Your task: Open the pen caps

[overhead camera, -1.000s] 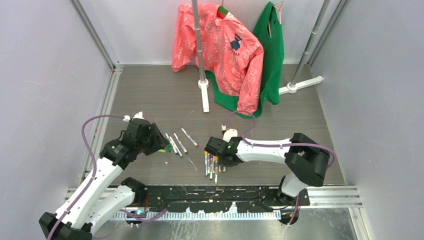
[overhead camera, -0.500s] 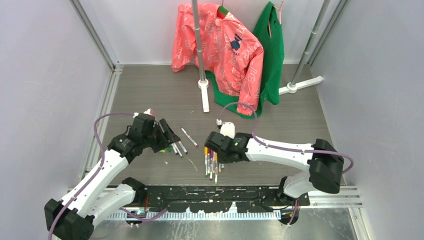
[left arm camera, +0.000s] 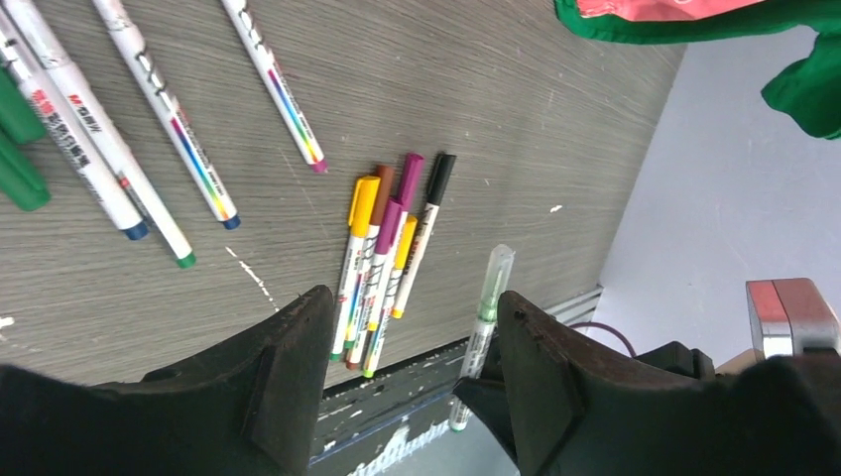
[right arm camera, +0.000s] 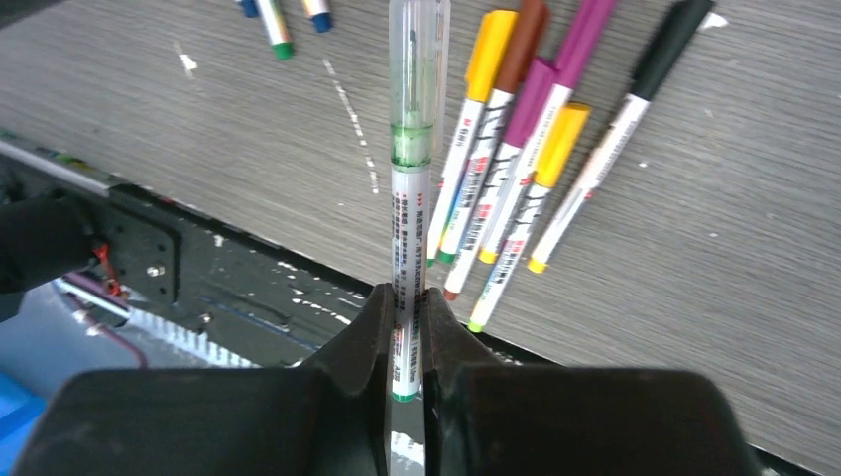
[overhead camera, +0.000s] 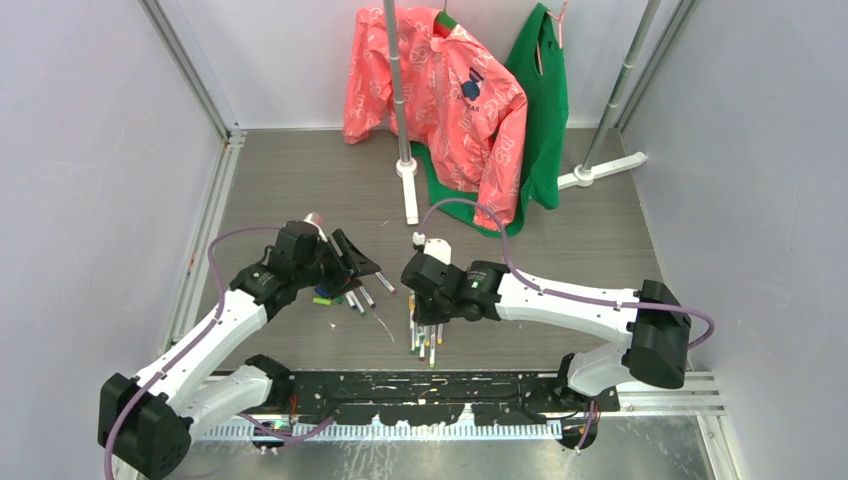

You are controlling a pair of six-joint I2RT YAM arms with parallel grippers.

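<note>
My right gripper (right arm camera: 405, 317) is shut on the white barrel of a pen (right arm camera: 409, 228) and holds it above the table. Its pale green see-through cap (right arm camera: 419, 69) is on and points away from the jaws. My left gripper (left arm camera: 412, 367) is open and empty, and this pen (left arm camera: 486, 312) hangs just beside its right finger (left arm camera: 540, 377). Several capped pens (right arm camera: 526, 149) lie bunched under the right gripper (overhead camera: 418, 298). Left of them lie uncapped pens (left arm camera: 149, 129) and loose green caps (left arm camera: 15, 149). From above, the left gripper (overhead camera: 362, 262) hovers over those uncapped pens (overhead camera: 355, 295).
A rack pole on a white foot (overhead camera: 410, 200) stands at the back with a pink garment (overhead camera: 440, 100) and a green one (overhead camera: 545, 110). A black rail (overhead camera: 440, 385) runs along the near table edge. Grey walls close in both sides.
My left gripper has opened, left a green cap on the table and swung right toward the held pen. My right gripper has shifted left and away with the pen.
</note>
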